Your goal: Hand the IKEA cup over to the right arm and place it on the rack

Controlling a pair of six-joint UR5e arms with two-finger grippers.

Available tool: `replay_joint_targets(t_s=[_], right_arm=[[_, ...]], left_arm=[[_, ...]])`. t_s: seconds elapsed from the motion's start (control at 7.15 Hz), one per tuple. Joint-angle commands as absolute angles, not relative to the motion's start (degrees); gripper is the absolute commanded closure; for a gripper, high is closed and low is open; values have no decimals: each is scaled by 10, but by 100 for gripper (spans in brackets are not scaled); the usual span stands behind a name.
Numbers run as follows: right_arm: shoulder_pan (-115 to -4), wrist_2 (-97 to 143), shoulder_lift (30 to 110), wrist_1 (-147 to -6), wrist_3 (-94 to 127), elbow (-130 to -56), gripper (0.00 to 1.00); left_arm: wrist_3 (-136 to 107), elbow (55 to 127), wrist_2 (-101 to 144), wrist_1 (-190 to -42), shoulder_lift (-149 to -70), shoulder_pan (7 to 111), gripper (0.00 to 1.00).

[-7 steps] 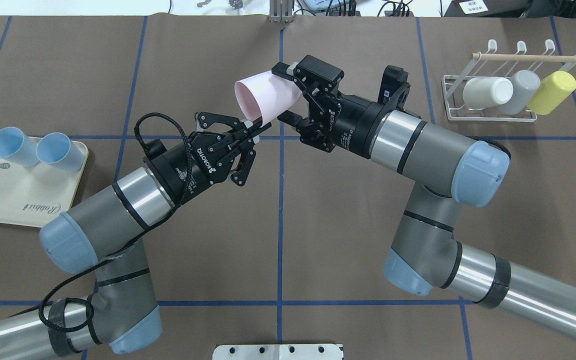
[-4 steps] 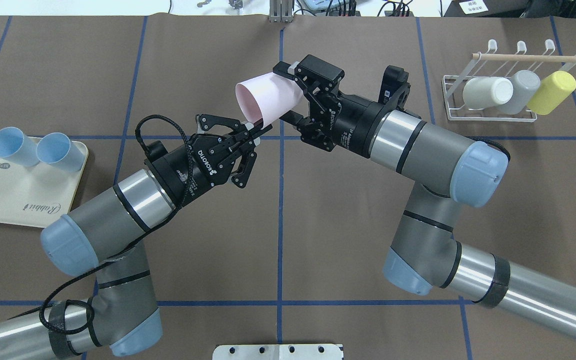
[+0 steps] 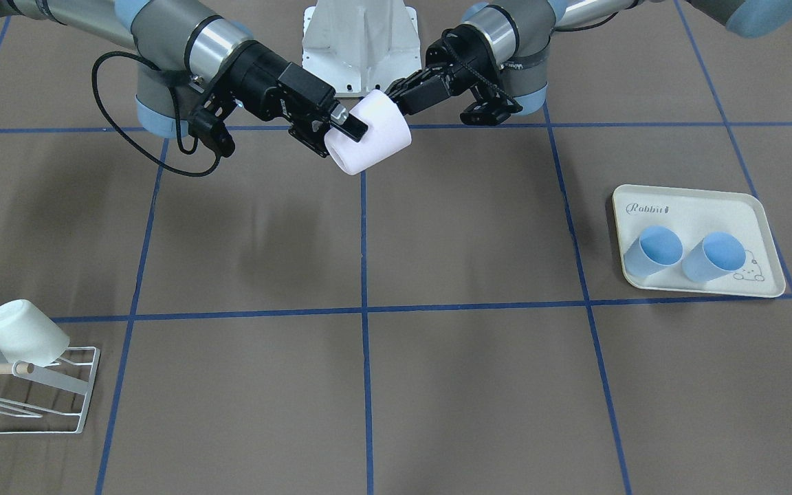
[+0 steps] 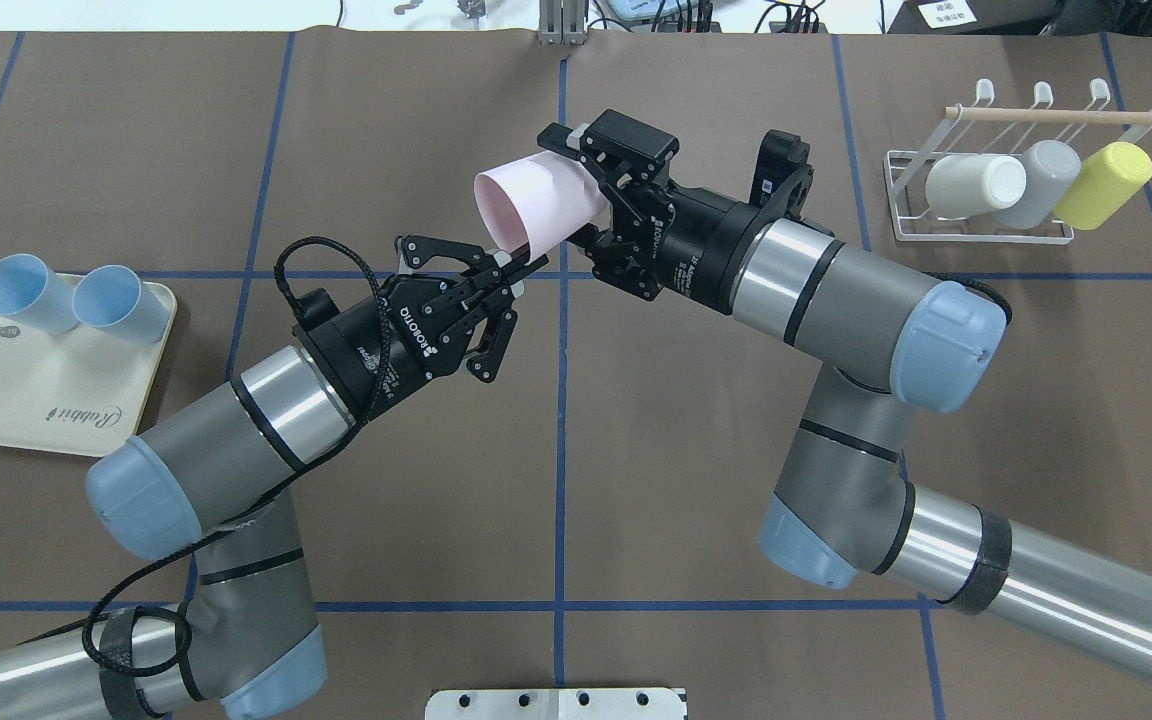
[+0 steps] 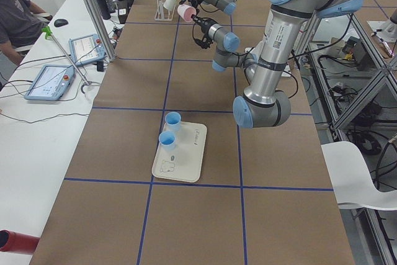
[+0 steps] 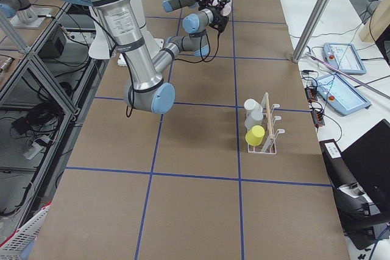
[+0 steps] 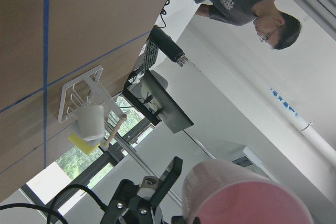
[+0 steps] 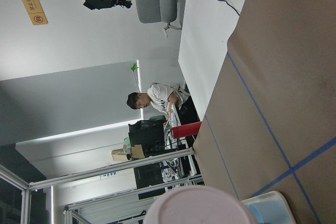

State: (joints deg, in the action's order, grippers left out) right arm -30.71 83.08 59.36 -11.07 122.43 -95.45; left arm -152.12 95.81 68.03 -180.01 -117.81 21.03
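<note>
Pink cup (image 3: 372, 141), front-facing view: I log it aloft over the table (image 3: 437, 240), its closed end between the open fingers of the right hand (image 3: 342, 134) and its rim pinched between the near-closed fingers of the left hand (image 3: 401, 95). Overhead view: rack (image 4: 976, 236) at the table's far right, well apart from the pink cup, carrying a white cup (image 4: 971, 185), grey cup (image 4: 1041, 180) and yellow cup (image 4: 1101, 185).

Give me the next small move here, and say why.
Probably close the right tool on the cup, then back the left tool off the rim of the pink cup, opening first if it pinches, which is unclear. The right tool is still open around the cup's closed end; once it clamps, clearing the rim frees the swing to the rack.
</note>
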Motion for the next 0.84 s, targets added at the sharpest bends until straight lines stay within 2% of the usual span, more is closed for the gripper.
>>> replay_joint_targets(t_s=[0.0, 0.7], right_arm=[[-307, 832, 593, -110, 1222, -953, 100], [-315, 830, 597, -113, 1165, -952, 100]], left_arm=[[-1512, 959, 680, -1800, -1174, 211, 1], [-1432, 965, 683, -1804, -1168, 213, 0]])
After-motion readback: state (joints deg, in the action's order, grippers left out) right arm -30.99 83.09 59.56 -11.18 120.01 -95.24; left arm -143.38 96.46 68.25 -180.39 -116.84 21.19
